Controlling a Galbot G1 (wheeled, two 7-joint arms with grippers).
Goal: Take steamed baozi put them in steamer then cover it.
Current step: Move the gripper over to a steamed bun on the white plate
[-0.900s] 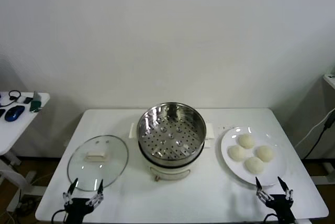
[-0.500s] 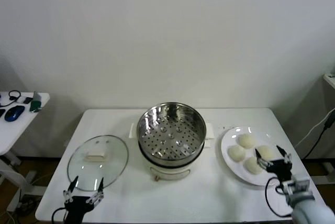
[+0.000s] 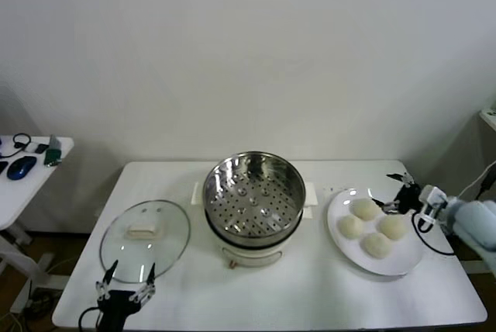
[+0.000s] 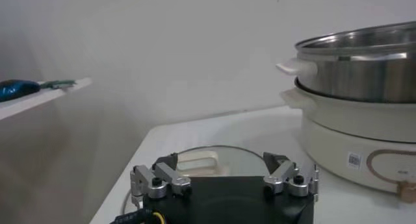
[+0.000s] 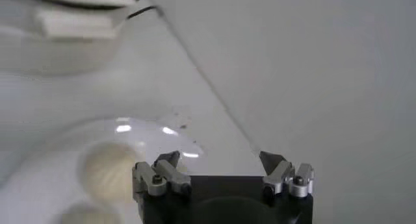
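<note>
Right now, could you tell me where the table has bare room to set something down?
Bare patches: the front strip of the table, between the steamer and the near edge; and the back left corner behind the lid. It is crowded on the right, where the plate holds four baozi and the open right gripper hovers. The left gripper, open, sits just before the lid.

We saw four cream-white baozi [image 3: 371, 227] on a white plate [image 3: 403, 261]. The steamer [image 3: 253, 195] was shiny steel, its floor dotted with holes.
</note>
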